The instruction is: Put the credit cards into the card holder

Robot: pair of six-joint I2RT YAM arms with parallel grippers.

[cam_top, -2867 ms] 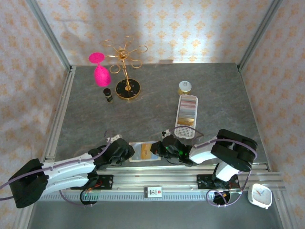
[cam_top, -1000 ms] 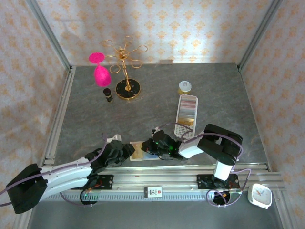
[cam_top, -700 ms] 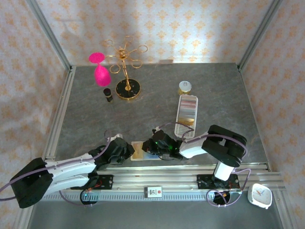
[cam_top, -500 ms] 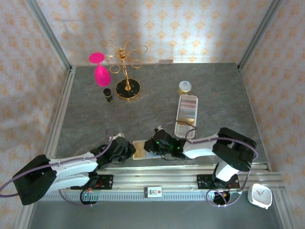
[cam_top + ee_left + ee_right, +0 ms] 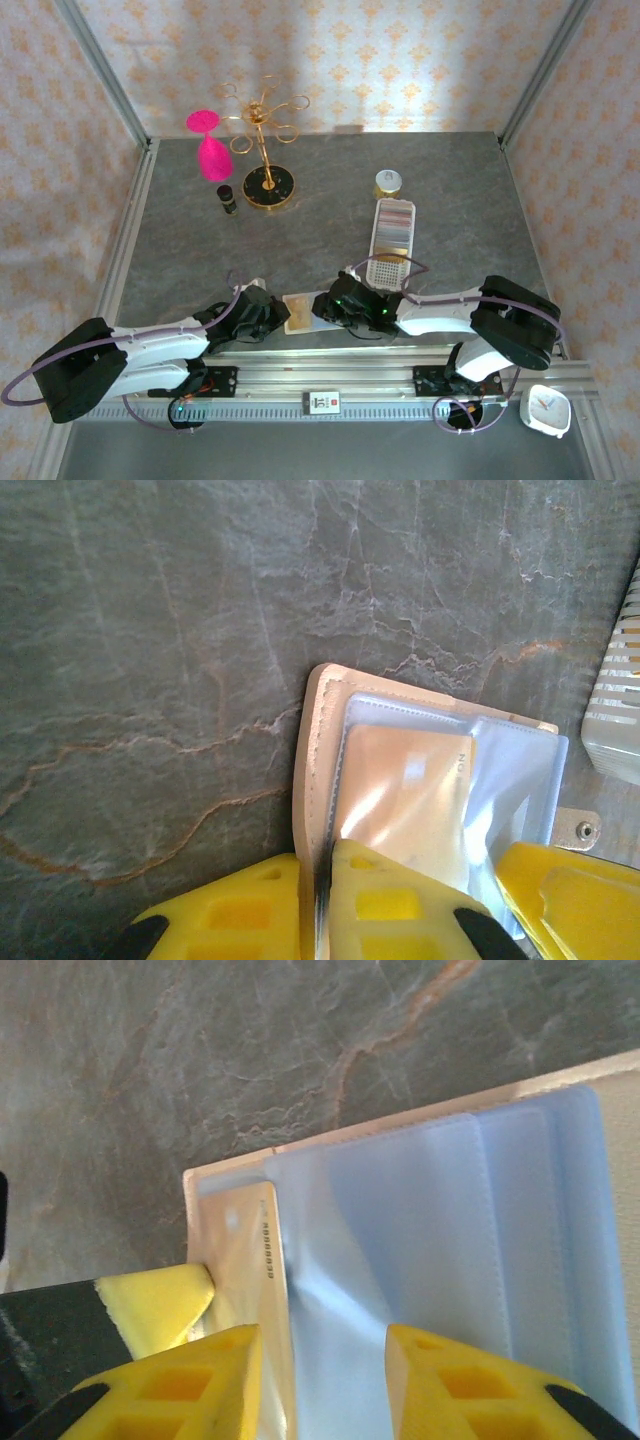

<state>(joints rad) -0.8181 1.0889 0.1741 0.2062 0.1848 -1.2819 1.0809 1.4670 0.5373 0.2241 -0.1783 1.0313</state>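
Beige card holder (image 5: 320, 730) lies open near the bench (image 5: 150, 630) front; left tool (image 5: 315, 865) pinches its edge, right tool (image 5: 320, 1345) parted, empty. We judge sleeves (image 5: 450, 1210) floppy, slick; hold the stiffer outer edge.

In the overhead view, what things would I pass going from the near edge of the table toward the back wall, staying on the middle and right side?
White clock → beige wallet → long white tray → small round jar.

Open beige card holder (image 5: 318, 742), card (image 5: 405, 795) sleeved
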